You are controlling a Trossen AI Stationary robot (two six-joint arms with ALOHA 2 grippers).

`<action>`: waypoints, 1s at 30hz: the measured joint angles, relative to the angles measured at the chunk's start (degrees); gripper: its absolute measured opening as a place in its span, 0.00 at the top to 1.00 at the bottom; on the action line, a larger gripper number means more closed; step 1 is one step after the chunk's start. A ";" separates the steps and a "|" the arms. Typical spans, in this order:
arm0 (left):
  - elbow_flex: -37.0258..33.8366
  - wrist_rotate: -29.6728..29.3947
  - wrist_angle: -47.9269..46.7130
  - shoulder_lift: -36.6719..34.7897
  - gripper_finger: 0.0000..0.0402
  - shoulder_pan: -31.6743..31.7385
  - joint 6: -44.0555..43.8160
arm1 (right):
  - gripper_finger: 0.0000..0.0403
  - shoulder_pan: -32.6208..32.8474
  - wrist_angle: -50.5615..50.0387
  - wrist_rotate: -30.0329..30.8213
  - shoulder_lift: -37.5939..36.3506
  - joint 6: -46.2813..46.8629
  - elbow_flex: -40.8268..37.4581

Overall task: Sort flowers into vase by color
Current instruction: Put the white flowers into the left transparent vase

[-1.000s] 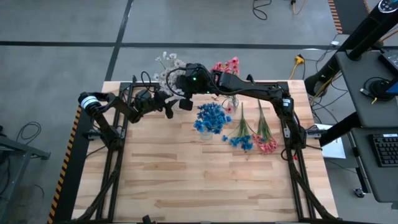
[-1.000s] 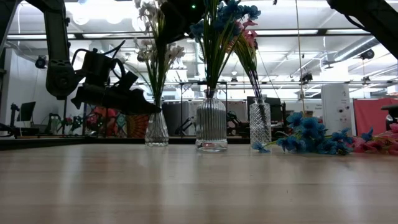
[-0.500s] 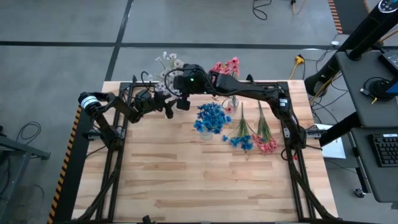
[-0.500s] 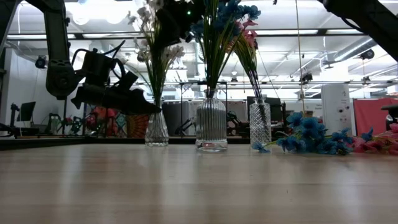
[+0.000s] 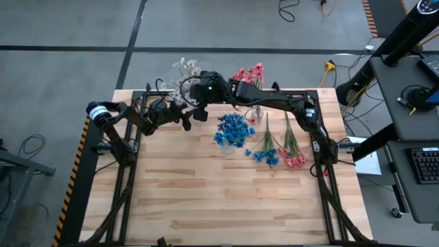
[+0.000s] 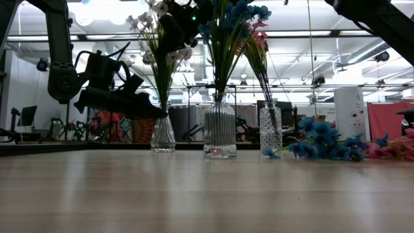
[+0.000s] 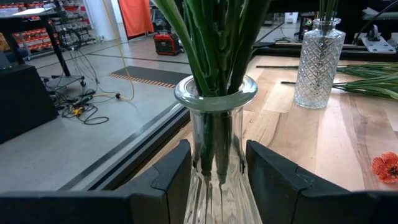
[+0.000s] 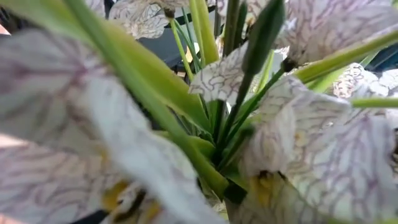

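Note:
Three glass vases stand in a row at the table's far side. The left vase [image 6: 163, 134] holds white flowers [image 5: 184, 68], the middle vase [image 6: 220, 133] blue flowers [image 5: 232, 129], and the right vase [image 6: 270, 129] pink flowers [image 5: 250, 74]. Loose blue and pink sprays [image 5: 274, 149] lie flat on the table to the right. My left gripper [image 7: 217, 171] is shut on the left vase. My right gripper [image 6: 173, 31] is up among the white blossoms [image 8: 273, 149], which hide its fingers. My left gripper pinches the left vase's narrow neck [image 7: 194, 155], just below the flared rim, between its two fingers [image 7: 173, 174]. The fingers come in level from the table's left side. The vase stands upright on the table. My right gripper is amid the white flowers; I cannot tell whether it touches or holds one.
The right arm [image 5: 274, 103] reaches across above the vases from the right. The near half of the wooden table [image 5: 219, 199] lies before the vases. A dark frame [image 5: 89, 178] edges the table.
My right gripper has gone toward the table's left edge and slightly down, deeper into the white flowers. Their blossoms have swayed toward the left. The left vase itself has stayed where it was.

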 joint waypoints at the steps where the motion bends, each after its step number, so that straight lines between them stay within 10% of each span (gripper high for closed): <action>1: 0.00 0.00 0.00 0.00 0.67 0.00 0.00 | 0.96 -0.04 0.06 0.03 0.10 -0.01 0.00; 30: 0.00 0.00 -0.04 0.02 0.67 0.00 -0.02 | 0.96 -0.65 -2.30 2.04 3.85 0.57 -0.31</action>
